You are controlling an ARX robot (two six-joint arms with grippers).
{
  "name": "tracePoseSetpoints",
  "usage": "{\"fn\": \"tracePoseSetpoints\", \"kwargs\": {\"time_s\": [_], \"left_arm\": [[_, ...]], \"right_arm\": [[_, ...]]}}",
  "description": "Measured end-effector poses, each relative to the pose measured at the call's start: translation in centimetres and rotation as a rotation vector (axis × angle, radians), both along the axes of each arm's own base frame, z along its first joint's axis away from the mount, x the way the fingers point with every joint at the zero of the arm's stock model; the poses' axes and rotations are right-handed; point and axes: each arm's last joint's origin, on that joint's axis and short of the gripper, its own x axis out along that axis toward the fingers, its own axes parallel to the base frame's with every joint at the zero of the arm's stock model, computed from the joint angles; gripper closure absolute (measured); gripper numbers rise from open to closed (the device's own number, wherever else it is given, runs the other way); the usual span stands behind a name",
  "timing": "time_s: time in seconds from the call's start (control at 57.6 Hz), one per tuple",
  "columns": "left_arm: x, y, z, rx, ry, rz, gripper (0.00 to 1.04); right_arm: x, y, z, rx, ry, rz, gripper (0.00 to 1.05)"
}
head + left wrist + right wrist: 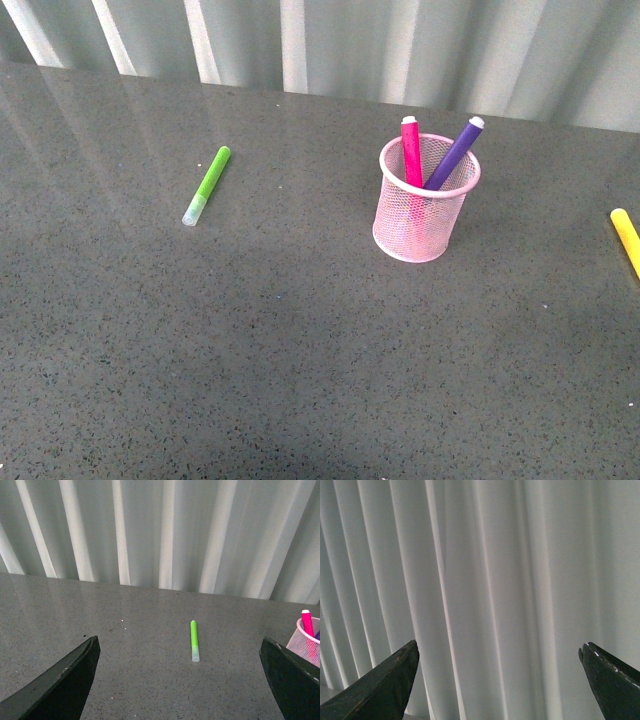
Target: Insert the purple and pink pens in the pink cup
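both pincers stand with jaws wide apart and hold nothing, the left pincer high over the surface, the right pincer facing only the curtain. the pink pen and purple pen already stand in the pink cup, so i'd judge the job done; just draw back without knocking it. only the front view shows the yellow marker, while the green marker shows from the left wrist too.
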Motion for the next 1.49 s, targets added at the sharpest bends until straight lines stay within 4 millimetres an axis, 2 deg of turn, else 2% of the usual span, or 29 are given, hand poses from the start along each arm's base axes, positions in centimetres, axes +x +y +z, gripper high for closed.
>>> {"fn": "tracePoseSetpoints", "kwargs": {"time_s": [0.087,0.191,0.312,0.364,0.555,0.85,1.492], "left_arm": [[0.0,0.0,0.0,0.000,0.000,0.000,0.07],[0.0,0.0,0.0,0.000,0.000,0.000,0.07],[0.0,0.0,0.0,0.000,-0.001,0.000,0.07],[0.0,0.0,0.0,0.000,-0.001,0.000,0.07],[0.0,0.0,0.0,0.000,-0.001,0.000,0.07],[0.0,0.0,0.0,0.000,-0.001,0.000,0.07],[0.0,0.0,0.0,0.000,-0.001,0.000,0.07]], "right_arm": [[-0.7,0.2,-0.3,-0.014,0.184,-0.201,0.21],[-1.8,0.4,-3.4,-0.115,0.383,-0.280,0.39],[-2.5,0.4,-5.9,-0.159,0.422,-0.285,0.58],[-2.9,0.4,-6.9,-0.169,0.424,-0.289,0.71],[-4.0,0.4,-8.7,-0.181,0.408,-0.294,1.02],[-5.3,0.4,-11.1,-0.180,0.409,-0.294,1.01],[-6.8,0.4,-13.2,-0.178,0.393,-0.295,1.01]]}}
